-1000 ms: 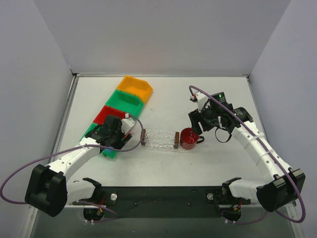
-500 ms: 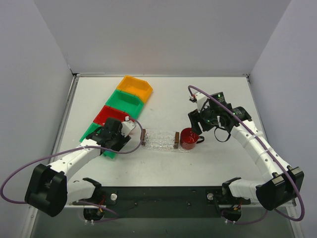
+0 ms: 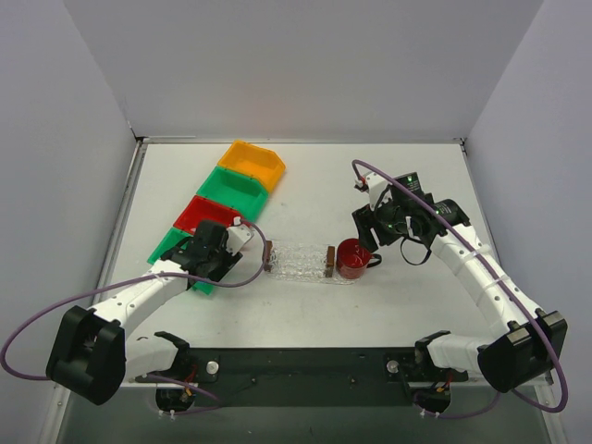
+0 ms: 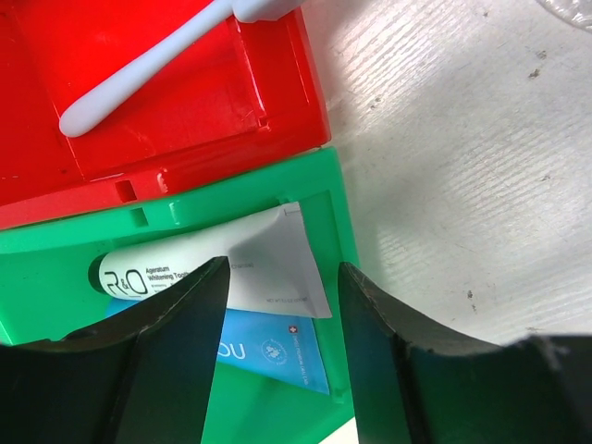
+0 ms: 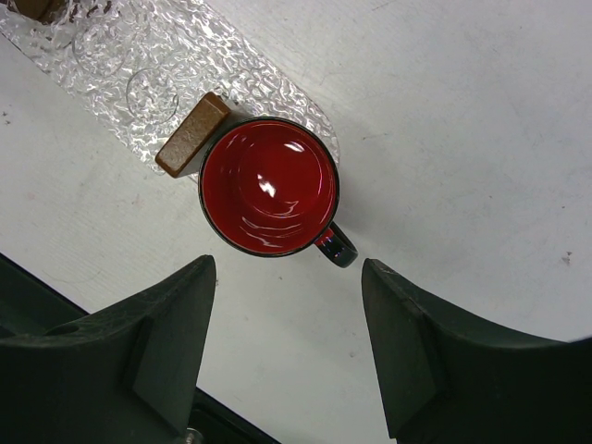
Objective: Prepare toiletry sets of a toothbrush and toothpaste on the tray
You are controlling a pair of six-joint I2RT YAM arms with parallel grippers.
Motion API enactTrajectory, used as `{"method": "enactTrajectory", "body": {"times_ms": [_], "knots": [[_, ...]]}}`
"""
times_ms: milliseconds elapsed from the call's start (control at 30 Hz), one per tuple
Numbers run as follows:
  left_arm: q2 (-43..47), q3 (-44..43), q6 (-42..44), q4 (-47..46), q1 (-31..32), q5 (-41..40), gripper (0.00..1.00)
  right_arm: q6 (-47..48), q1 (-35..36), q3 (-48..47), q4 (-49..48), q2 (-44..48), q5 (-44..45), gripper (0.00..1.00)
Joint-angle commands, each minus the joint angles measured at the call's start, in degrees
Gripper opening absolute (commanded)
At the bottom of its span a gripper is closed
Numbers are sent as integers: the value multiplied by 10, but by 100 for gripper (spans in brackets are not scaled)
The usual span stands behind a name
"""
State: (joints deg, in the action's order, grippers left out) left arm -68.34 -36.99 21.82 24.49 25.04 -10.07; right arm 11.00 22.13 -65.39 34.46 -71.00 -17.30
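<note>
Two toothpaste tubes lie stacked in the near green bin (image 4: 338, 199), a silver-white tube (image 4: 250, 264) over a blue tube (image 4: 277, 350). My left gripper (image 4: 282, 277) hangs open just above them, its jaws straddling the tubes' flat ends without touching. The toothbrush (image 4: 139, 79), pale with a long handle, lies in the red bin (image 4: 194, 139). A clear textured tray (image 3: 298, 262) with brown end handles sits at the table's middle, also in the right wrist view as the tray (image 5: 139, 65). My right gripper (image 5: 289, 268) is open and empty, hovering beside the tray's right end.
A red mug (image 5: 268, 185) stands against the tray's right handle, its own handle toward my right gripper; from above the mug (image 3: 352, 258) touches the tray. An orange bin (image 3: 252, 165) and a second green bin (image 3: 236, 188) continue the row behind the red bin (image 3: 199, 213).
My left gripper's jaws have narrowed over the green bin, and the arm has shifted slightly left. The right arm has not moved.
</note>
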Motion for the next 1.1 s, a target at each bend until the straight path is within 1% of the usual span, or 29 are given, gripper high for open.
{"method": "enactTrajectory", "body": {"times_ms": [0, 233, 400, 733, 767, 867, 1067], "knots": [[16, 2, 4, -26, -1, -11, 60, 6, -3, 3, -3, -1, -1, 59], [15, 1, 5, -28, -1, -12, 59, 6, -4, 2, -3, -2, -2, 59], [10, 8, 8, -32, -2, -13, 56, 7, -4, 3, -3, -2, -2, 59], [21, 13, 9, -33, -1, -4, 45, 8, -7, 4, -3, 0, -5, 59], [23, 14, 11, -33, -1, -3, 42, 8, -9, 4, -3, 1, -5, 59], [27, 14, 12, -32, -1, -1, 38, 7, -9, 3, -3, 1, -7, 59], [29, 11, 16, -32, -1, 0, 27, 6, -9, 4, -2, 1, -9, 59]]}}
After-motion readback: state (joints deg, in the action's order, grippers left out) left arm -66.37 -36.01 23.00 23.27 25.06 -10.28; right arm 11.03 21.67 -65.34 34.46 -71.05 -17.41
